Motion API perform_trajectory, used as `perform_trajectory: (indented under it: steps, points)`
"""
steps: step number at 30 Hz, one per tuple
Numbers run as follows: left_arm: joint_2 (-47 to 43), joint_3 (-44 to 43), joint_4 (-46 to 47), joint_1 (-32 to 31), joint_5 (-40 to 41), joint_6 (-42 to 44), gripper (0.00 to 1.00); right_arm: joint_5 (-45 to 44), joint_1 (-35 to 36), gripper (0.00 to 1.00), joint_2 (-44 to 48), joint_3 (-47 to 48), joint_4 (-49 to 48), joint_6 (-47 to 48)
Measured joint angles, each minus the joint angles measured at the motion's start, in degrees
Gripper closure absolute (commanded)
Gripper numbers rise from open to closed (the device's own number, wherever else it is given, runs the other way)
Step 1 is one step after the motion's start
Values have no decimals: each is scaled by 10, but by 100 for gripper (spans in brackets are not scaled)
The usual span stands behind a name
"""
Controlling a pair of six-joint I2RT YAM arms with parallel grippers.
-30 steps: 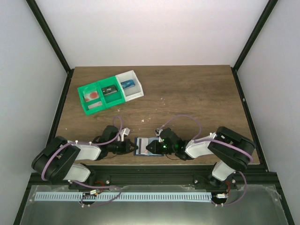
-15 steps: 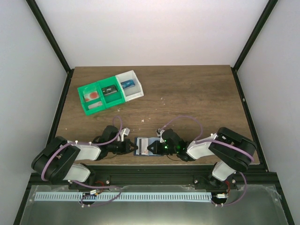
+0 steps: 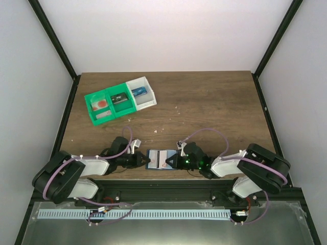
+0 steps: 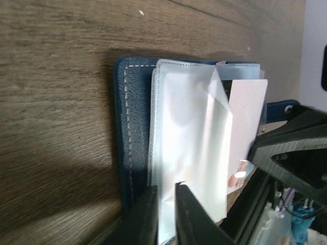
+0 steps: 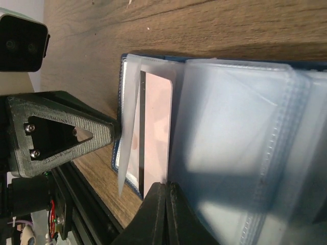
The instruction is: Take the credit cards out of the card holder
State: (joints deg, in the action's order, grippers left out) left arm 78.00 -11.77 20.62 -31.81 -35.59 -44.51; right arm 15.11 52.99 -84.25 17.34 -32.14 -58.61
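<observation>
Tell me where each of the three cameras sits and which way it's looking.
Top external: above and behind, looking down on the table; both arms show, left gripper and right gripper meeting at the card holder.
Left wrist: low, facing the right gripper; own fingers at the bottom.
Right wrist: low, facing the left gripper; own fingers at the bottom.
Both wrist views share the credit card in its clear sleeve.
</observation>
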Motion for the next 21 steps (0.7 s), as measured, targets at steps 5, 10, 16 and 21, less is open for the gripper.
perform_trajectory:
  steps: [5,10,16,21]
  points:
    - [-28,-14,-42,-1,4,-5,70,-15,0,100,52,-6,36,21]
    - [-65,-66,-90,-1,-1,-5,58,-43,-1,99,109,-2,86,93]
    - [-132,-129,-143,0,-9,-23,44,-98,-1,100,192,-1,145,194]
    - [-186,-156,-171,0,-14,-63,43,-140,0,99,239,15,172,288]
